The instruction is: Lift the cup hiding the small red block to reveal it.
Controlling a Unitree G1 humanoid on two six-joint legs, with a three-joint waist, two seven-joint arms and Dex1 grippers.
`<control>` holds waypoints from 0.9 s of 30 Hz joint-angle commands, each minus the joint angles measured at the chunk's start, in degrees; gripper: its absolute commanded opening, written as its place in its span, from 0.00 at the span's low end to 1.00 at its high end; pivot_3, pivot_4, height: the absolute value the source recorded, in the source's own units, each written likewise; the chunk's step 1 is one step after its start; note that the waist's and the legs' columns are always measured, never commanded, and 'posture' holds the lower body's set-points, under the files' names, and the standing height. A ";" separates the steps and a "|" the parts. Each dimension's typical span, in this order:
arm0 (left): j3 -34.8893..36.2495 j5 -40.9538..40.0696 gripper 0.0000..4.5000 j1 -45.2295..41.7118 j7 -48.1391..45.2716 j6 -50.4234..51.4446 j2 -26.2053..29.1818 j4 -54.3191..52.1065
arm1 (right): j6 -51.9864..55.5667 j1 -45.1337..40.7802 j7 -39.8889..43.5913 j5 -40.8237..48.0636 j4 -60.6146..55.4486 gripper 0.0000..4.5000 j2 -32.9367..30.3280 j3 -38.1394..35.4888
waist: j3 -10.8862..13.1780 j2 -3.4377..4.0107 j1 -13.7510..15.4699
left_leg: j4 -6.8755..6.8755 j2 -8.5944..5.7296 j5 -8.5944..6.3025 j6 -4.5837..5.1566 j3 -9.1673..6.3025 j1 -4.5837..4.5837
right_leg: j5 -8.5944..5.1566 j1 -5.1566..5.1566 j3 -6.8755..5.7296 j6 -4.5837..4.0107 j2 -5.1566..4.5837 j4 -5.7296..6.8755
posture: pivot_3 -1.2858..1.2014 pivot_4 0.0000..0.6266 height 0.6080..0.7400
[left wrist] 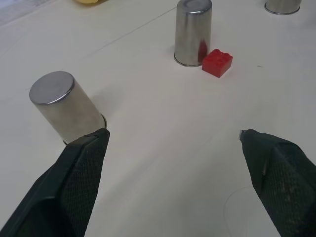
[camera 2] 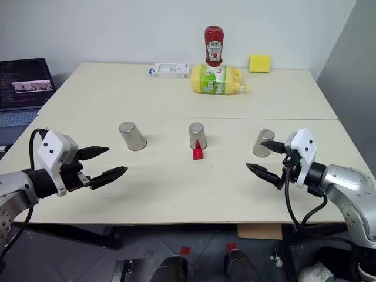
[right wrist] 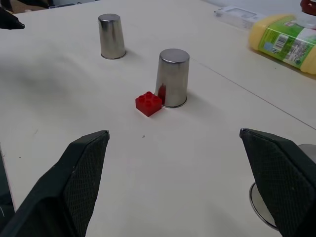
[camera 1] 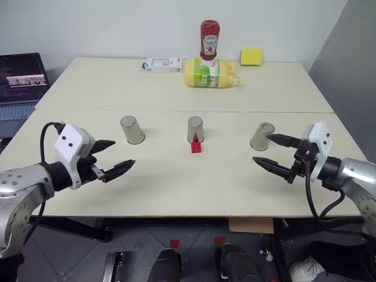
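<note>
small red block (camera 1: 195,147) beside middle cup (camera 1: 195,129), midway between both open pincers

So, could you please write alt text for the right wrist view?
A small red block sits uncovered on a pale table, touching the base of an upturned metal cup. A second upturned cup stands farther off, and the right gripper hovers open in the foreground.

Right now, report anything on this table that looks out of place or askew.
The small red block sits exposed in front of the middle cup, not hidden under any cup. Farther back, the yellow bottle lies on its side beside the upright ketchup bottle.
</note>
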 commanded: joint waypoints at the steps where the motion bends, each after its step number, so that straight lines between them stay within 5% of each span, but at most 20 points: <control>1: 0.33 -1.17 1.00 -1.77 0.20 0.74 0.91 -1.25 | 1.34 -1.29 -0.21 1.68 -1.58 1.00 -1.38 -2.56 | 0.00 0.00 0.00 | 0.00 0.00 0.00 0.00 0.00 0.00 | 0.00 0.00 0.00 0.00 0.00 0.00 | 0.52 0.24 1.00; 27: -4.36 -0.57 1.00 -4.72 -0.60 0.16 0.87 1.50 | 3.11 1.99 0.15 4.18 -4.99 1.00 -2.04 -4.71 | 0.00 0.00 0.00 | 0.00 0.00 0.00 0.00 0.00 0.00 | 0.00 0.00 0.00 0.00 0.01 0.00 | 0.52 0.24 1.00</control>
